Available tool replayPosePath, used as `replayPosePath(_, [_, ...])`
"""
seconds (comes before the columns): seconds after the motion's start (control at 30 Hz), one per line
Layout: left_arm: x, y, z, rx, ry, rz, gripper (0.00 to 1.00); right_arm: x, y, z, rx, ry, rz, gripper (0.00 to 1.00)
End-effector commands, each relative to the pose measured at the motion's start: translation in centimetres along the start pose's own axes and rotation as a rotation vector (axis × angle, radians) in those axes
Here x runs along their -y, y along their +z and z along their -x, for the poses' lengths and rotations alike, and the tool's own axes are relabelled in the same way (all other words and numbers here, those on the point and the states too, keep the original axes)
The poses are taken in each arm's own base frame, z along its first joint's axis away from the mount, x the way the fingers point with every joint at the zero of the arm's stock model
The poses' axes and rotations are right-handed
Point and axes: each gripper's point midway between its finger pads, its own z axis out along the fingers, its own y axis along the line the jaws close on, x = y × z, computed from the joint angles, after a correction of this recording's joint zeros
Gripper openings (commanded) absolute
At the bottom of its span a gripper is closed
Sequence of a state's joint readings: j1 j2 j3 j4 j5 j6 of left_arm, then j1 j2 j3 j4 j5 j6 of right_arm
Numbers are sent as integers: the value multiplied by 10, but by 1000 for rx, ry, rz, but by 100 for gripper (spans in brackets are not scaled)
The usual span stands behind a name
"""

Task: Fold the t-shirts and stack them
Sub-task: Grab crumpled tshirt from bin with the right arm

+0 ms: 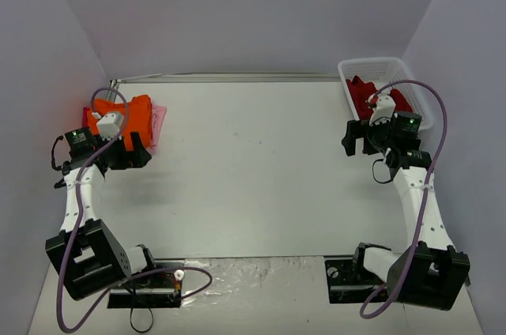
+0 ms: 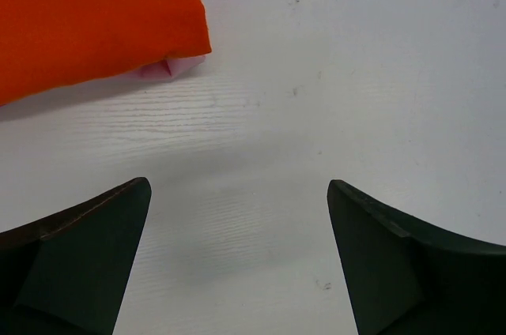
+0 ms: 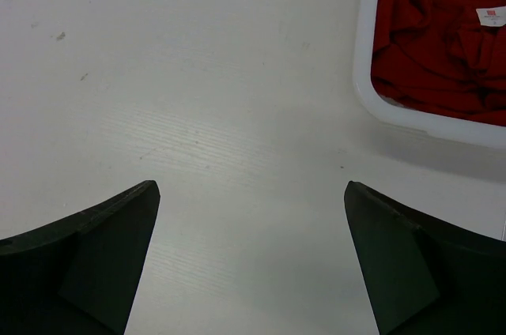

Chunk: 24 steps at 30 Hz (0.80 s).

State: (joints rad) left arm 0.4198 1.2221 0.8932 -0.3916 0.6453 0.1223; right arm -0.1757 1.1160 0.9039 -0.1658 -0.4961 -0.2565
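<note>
At far left: your orange t-shirt lay folded over the pink t-shirt.
Basket: held the dark red t-shirt.
Left gripper: spread wide.
Right gripper: spread wide.

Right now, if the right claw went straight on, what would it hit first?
Probably the bare table: the open right claw points down at it. The white basket holding the dark red shirt sits off to the side.
</note>
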Motion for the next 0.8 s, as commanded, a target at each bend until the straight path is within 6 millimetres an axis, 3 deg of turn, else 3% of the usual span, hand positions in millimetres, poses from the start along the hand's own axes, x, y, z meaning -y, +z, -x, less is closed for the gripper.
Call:
replayPosePath(0.0, [21,-14,26,64,55,-109,94,5,-6,22,67,16,-46,100])
replayPosePath(0.1, [26,-19,31,79,61,-131,94,-13,-12,30,99,-1,49,100])
replayPosePath(0.2, [32,-23,32,91,82,-156,94,-45,-20,18,89,-117,249,100])
replayPosePath(0.3, [33,-22,32,91,70,-164,94,-48,-17,15,67,-3,278,100])
replayPosePath(0.5, [39,-25,37,113,75,-196,94,-30,-8,19,59,52,204,100])
replayPosePath(0.63, [52,-35,42,217,77,-303,94,-1,-5,30,83,33,43,100])
replayPosePath(0.77, [43,-36,41,227,4,-283,94,24,-14,70,136,-42,-75,100])
